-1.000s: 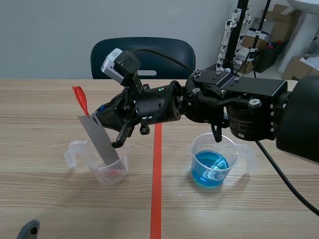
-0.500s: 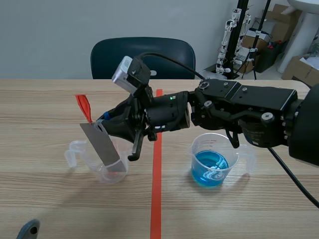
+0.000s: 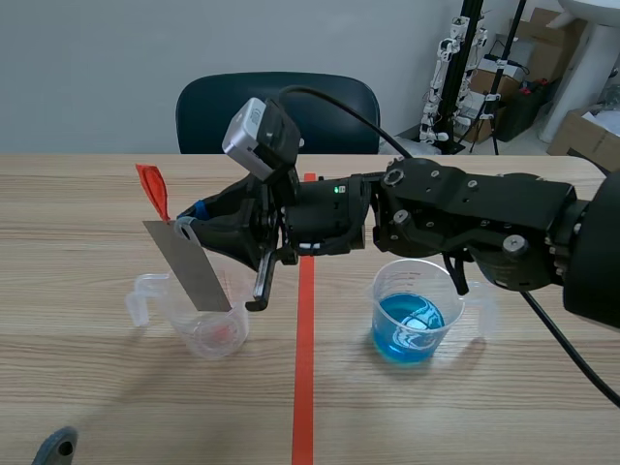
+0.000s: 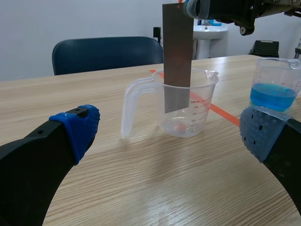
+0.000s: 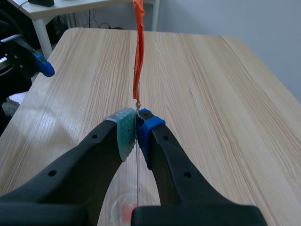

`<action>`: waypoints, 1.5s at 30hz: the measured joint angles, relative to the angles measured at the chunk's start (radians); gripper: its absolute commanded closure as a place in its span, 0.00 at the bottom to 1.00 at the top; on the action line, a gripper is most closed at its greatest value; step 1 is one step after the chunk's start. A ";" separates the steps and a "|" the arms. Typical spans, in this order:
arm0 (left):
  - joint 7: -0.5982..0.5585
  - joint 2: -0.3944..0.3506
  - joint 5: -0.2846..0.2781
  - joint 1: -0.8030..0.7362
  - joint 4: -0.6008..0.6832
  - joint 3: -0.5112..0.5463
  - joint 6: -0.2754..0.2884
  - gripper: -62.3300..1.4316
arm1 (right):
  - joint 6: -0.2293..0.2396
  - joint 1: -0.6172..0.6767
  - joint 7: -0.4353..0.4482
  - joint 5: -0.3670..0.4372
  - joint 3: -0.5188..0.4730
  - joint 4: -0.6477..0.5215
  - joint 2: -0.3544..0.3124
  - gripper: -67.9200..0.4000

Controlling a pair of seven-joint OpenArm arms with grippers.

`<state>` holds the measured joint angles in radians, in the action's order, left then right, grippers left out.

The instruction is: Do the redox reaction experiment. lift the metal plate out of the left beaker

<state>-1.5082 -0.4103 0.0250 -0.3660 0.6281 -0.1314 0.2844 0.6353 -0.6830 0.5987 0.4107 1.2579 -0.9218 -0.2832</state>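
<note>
A grey metal plate (image 3: 188, 263) with an orange-red tag (image 3: 154, 191) at its top hangs tilted, its lower end still inside the clear left beaker (image 3: 206, 315). My right gripper (image 3: 191, 221), reaching across from the right, is shut on the plate's upper edge; in the right wrist view the plate (image 5: 137, 155) shows edge-on between the pads, the tag (image 5: 137, 56) ahead. In the left wrist view the plate (image 4: 178, 56) stands in the beaker (image 4: 181, 108) ahead of my open left gripper (image 4: 174, 136), which lies low near the table's front left (image 3: 53, 448).
A second clear beaker (image 3: 417, 312) with blue liquid stands right of the orange tape line (image 3: 304, 368). A dark blue chair (image 3: 276, 111) is behind the table. Boxes and a stand sit at the back right.
My right gripper has raised the plate: its lower end has come up a little from the beaker's bottom. The left gripper has not moved.
</note>
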 measured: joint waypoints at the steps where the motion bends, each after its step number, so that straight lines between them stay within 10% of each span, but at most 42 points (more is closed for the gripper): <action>1: 0.000 0.000 0.000 0.000 0.000 0.000 0.000 0.00 | 0.000 0.000 0.011 -0.001 0.000 0.000 -0.003 0.99; 21: 0.000 0.000 0.000 0.000 0.000 0.000 0.000 0.00 | 0.008 0.000 0.021 -0.026 0.000 -0.236 -0.109 0.98; 45: 0.000 0.000 0.000 0.000 0.000 0.000 0.000 0.00 | -0.029 -0.018 -0.364 0.330 -0.124 -0.556 -0.225 0.99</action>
<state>-1.5082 -0.4103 0.0250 -0.3660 0.6281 -0.1314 0.2844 0.6060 -0.7010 0.2348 0.7410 1.1339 -1.4776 -0.5079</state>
